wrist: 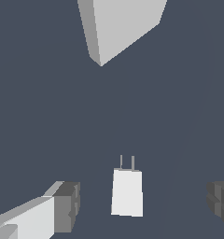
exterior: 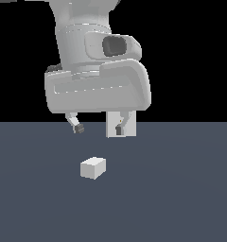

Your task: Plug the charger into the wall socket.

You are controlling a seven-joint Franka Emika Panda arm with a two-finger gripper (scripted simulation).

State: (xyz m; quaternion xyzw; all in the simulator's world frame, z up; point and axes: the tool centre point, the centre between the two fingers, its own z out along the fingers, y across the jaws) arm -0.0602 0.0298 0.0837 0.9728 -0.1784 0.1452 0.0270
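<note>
The charger (exterior: 92, 168) is a small white block lying on the dark grey floor. In the wrist view the charger (wrist: 127, 192) shows two thin prongs that point toward the wall socket (wrist: 123, 25). The wall socket (exterior: 111, 127) is a white upright plate, partly hidden behind one finger in the exterior view. My gripper (exterior: 99, 128) hangs open and empty above the charger, not touching it. In the wrist view the gripper (wrist: 144, 205) has its dark fingertips (wrist: 67, 205) spread wide, with the charger between them and nearer one finger.
The floor (exterior: 181, 189) is flat and dark grey. The arm's white wrist body (exterior: 96, 85) fills the upper part of the exterior view against a black background.
</note>
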